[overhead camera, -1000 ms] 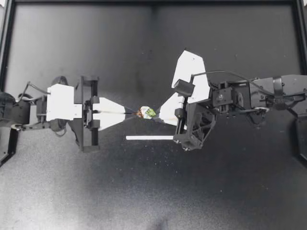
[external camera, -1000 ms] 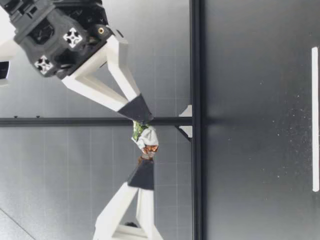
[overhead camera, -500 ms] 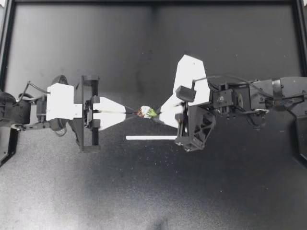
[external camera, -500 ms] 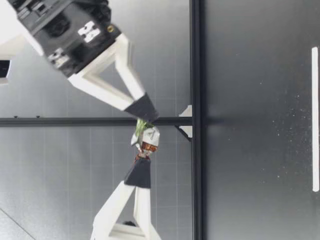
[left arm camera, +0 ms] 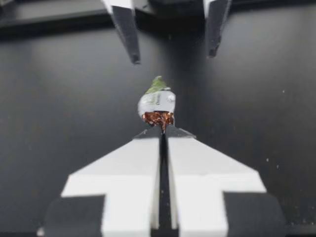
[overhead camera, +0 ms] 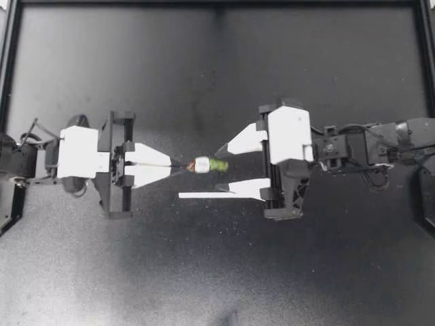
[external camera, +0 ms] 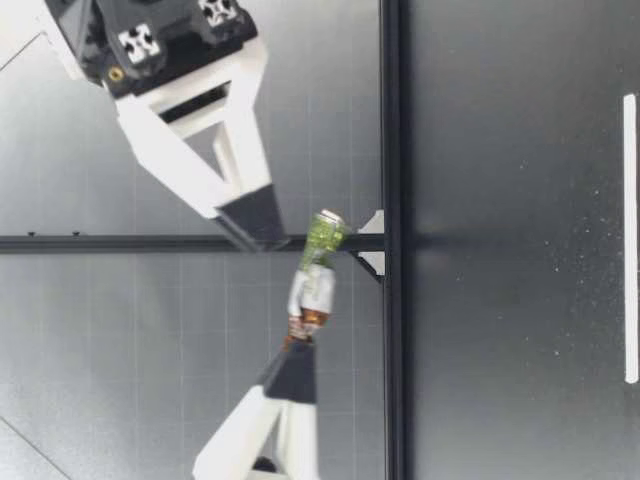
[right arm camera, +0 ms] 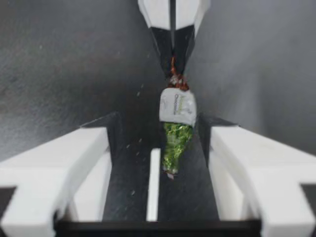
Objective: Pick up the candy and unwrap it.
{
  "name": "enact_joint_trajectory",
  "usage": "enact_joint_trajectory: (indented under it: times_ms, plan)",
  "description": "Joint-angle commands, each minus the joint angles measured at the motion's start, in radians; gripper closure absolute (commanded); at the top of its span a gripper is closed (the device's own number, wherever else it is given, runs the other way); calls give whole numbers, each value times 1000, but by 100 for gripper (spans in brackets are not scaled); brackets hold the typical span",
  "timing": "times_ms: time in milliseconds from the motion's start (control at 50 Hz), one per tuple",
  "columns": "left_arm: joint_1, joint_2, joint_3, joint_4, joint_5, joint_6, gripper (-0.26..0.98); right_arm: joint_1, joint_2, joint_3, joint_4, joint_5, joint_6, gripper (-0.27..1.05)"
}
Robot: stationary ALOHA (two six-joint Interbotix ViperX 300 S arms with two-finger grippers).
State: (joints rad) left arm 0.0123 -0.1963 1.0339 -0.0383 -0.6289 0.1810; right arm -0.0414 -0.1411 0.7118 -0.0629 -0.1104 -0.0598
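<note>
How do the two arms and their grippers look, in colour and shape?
My left gripper and my right gripper each have two white, wedge-shaped fingers with black tips, on a black frame with a white block behind. The arms are black, with thin black cables near the wrists. The low view shows small white cross marks on the right gripper's black housing.

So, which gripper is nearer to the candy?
Left. My left gripper is shut on the candy; my right gripper is open, jaws apart on either side of its green end.

Crinkled glossy foil on the candy (overhead camera: 208,165); matt white plastic fingers (overhead camera: 146,155); speckled matt black table (overhead camera: 204,272)
</note>
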Motion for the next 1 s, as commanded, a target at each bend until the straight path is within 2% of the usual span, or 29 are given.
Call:
enact_joint_trajectory:
  times_ms: [0,740,880,980]
  plan:
    - [3,-21,-8,5,-15,-2,89,-11,-20,-9,0,-40,-23,17]
    - [-6,-11,-26,6,-17,-2,89,-20,72,-54,0,-101,-32,18]
    - [-6,-11,-26,6,-17,-2,89,-20,83,-58,0,-98,-28,26]
    - [-9,-11,-26,8,-17,-2,89,-21,86,-61,3,-97,-25,38]
